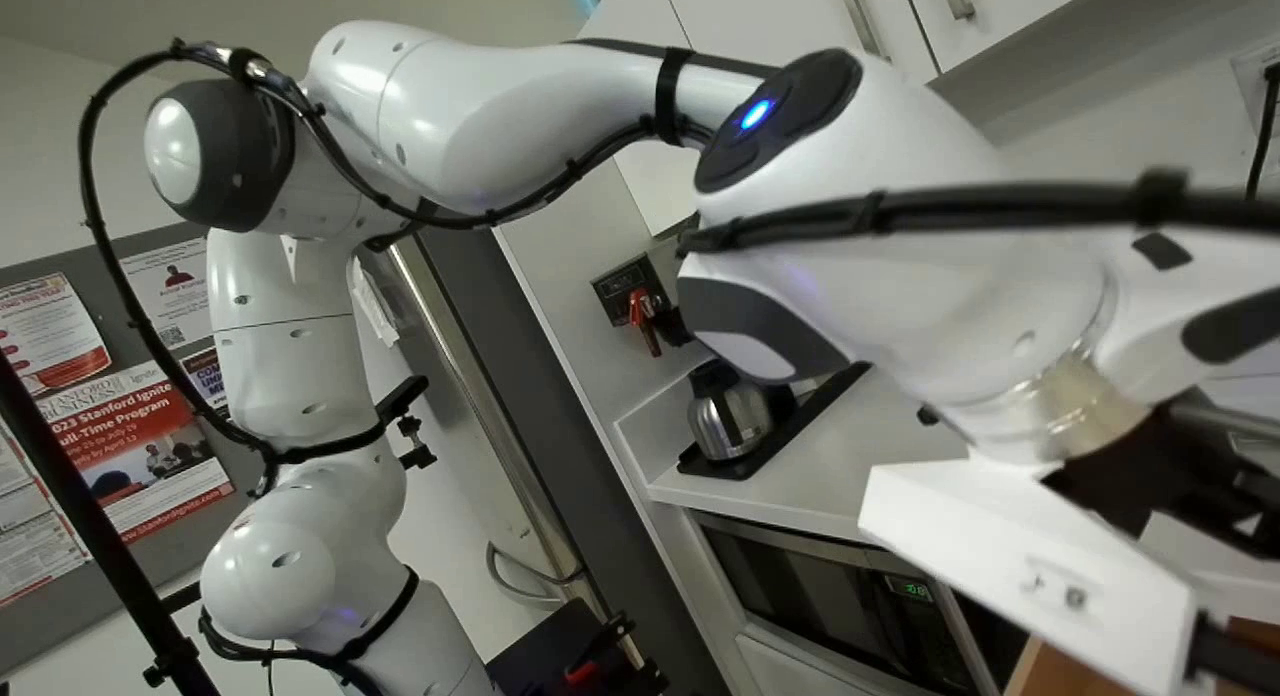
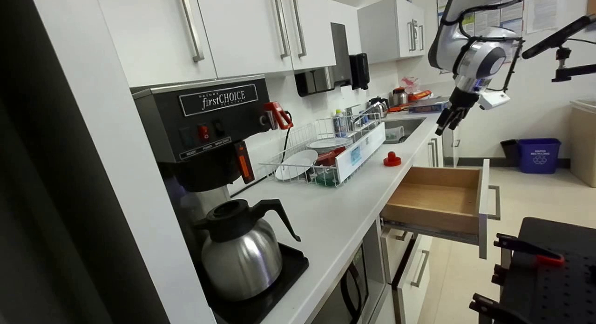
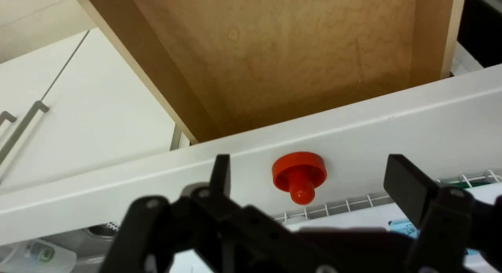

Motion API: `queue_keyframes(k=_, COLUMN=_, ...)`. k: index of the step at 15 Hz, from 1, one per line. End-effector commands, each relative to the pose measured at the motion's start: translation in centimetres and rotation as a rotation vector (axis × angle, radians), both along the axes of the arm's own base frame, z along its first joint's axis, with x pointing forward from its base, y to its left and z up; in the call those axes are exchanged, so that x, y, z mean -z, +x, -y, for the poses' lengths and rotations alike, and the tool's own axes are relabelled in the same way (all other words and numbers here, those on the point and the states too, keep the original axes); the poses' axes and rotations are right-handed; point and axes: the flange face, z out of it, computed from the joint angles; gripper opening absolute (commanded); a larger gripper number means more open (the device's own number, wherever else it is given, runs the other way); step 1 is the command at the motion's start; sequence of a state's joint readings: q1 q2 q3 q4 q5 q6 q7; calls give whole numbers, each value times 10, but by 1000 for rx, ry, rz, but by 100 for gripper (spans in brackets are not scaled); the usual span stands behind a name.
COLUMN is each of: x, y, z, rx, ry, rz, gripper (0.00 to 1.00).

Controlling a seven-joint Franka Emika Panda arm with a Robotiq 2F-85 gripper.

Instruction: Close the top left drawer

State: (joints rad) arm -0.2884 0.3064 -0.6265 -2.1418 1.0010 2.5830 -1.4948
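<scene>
The top left drawer stands pulled out from under the counter. In an exterior view its white front panel (image 2: 484, 207) with a bar handle and its wood inside (image 2: 430, 193) show; nothing is seen in it. Its wood floor also fills the top of the wrist view (image 3: 282, 49), where its front panel is out of frame. A brown wood part (image 1: 1040, 666) shows in an exterior view. My gripper (image 3: 308, 175) is open and empty, above the counter edge. In an exterior view the gripper (image 2: 445, 124) hangs above the drawer, apart from it.
A red knobbed disc (image 2: 392, 160) sits on the counter (image 2: 316, 212), below the fingers in the wrist view. A dish rack (image 2: 298, 168) with plates stands behind it. A black table with clamps (image 2: 549, 282) stands in front of the drawer. A lower drawer (image 2: 414, 277) sticks out.
</scene>
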Motion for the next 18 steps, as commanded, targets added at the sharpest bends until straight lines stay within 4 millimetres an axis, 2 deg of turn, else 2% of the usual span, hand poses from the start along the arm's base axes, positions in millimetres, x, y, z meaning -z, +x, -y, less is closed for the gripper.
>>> queue_keyframes(k=1, x=-9, y=47, z=5, rx=-73, ry=-36, rz=-39, gripper=100)
queue_keyframes(k=4, x=-1, y=75, z=6, rx=-114, ry=-67, rz=-37, gripper=100)
queue_keyframes(k=10, x=27, y=108, z=16, rx=-100, ry=-120, rz=-14, gripper=100)
queue_keyframes(k=13, x=44, y=130, z=15, rx=-108, ry=-117, rz=1, gripper=100)
queue_keyframes(k=14, x=38, y=116, z=11, rx=-132, ry=-102, rz=-22, gripper=100)
queue_keyframes(k=16, x=47, y=119, z=10, rx=-140, ry=-95, rz=-26, gripper=100)
queue_keyframes(k=18, x=47, y=117, z=12, rx=-137, ry=-96, rz=-28, gripper=100)
